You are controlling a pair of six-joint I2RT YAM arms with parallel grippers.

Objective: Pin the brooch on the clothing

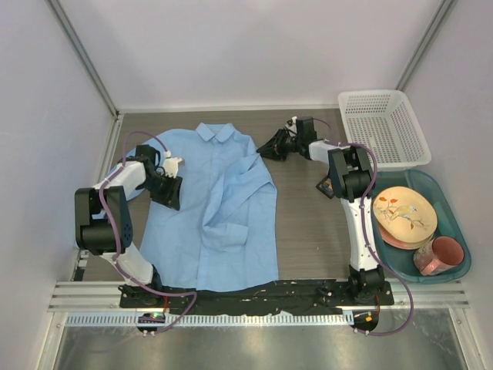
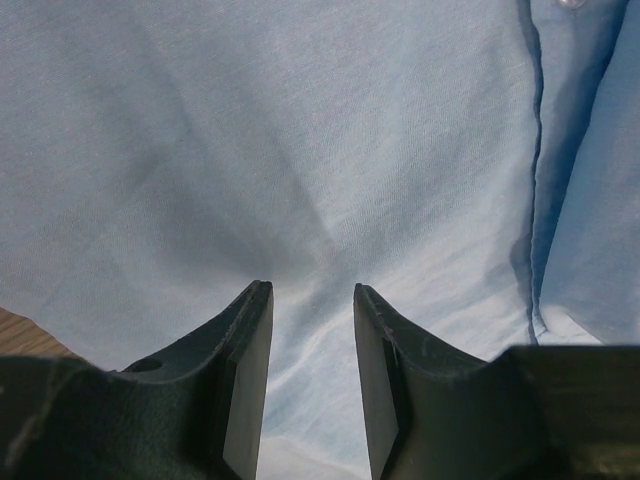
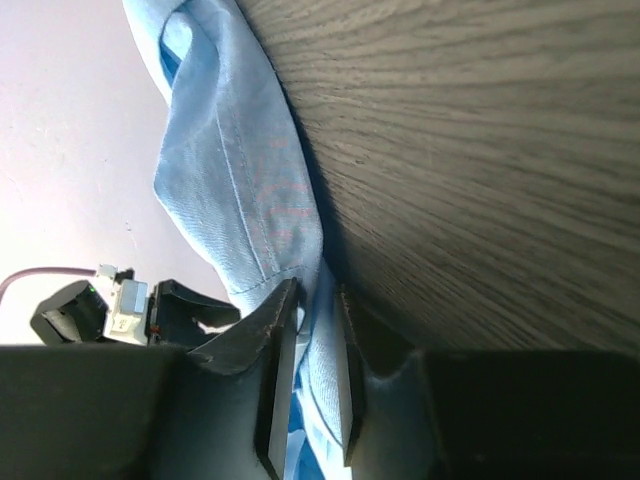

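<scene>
The right gripper has its two fingers drawn in narrow, and a fold of the light blue shirt runs straight down between them, pinched there just beside the dark wood-grain table. From above, that gripper sits at the shirt's far right edge, by the shoulder and sleeve. The right arm reaches to it from its base at the near edge of the table, bending left at the far end.

The left gripper is different: its fingers stand apart with nothing between them, pointing at plain blue cloth. The button strip runs down the right side of that wrist view, and a sliver of table shows at the lower left. From overhead, this gripper rests over the shirt's left side, about level with the chest. Whether the tips touch the cloth I cannot tell.

The shirt itself lies spread on the table, front up, collar toward the far wall and hem toward the arm bases, with its right front creased and folded inward. As for the brooch, I cannot pick it out in any view.

Off to the right, well apart from the shirt, a white mesh basket stands in the far corner. Just nearer is a teal tub holding a painted plate and a pink mug.
</scene>
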